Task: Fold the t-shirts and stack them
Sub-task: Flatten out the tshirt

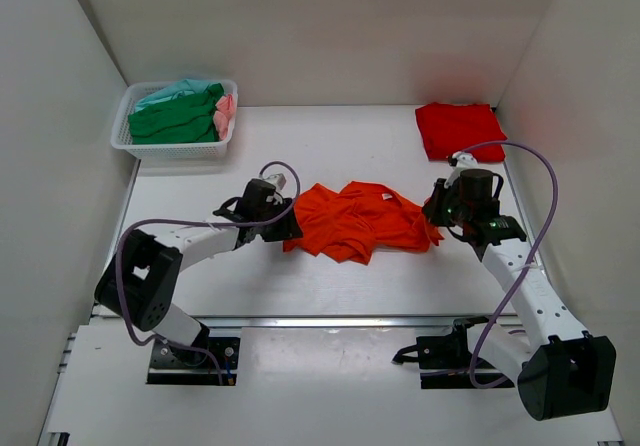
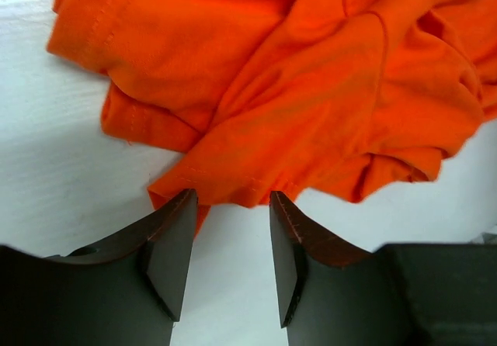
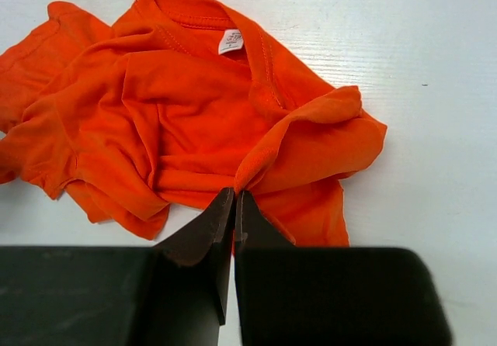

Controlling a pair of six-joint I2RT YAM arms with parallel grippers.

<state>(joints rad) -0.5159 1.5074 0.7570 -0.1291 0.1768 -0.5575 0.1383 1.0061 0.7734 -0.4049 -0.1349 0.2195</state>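
Pressed together at the right gripper (image 3: 234,196), with no gap between the jaws, on a raised fold of the orange t-shirt (image 3: 178,121). Drawn up from there into a ridge of cloth running away from the fingertips toward the shirt's right edge.

Spread apart at the left gripper (image 2: 233,198), nothing clamped between the jaws. Showed only bare white table (image 2: 62,175) in the gap, with the stitched hem of the shirt lying just ahead of the fingertips and a small corner of orange reaching down beside one jaw. Could not tell whether that corner touched it.

Lay crumpled and unfolded in the middle of the table, between the two grippers, with the collar and its small white label (image 3: 231,42) turned face up.

Farther out, sat folded flat near the far right corner: a red t-shirt (image 1: 458,129), well apart from the orange one. At the far left corner, stood a white basket (image 1: 170,152), heaped with a green t-shirt (image 1: 175,121), a teal t-shirt (image 1: 175,91) and a pink t-shirt (image 1: 226,114).
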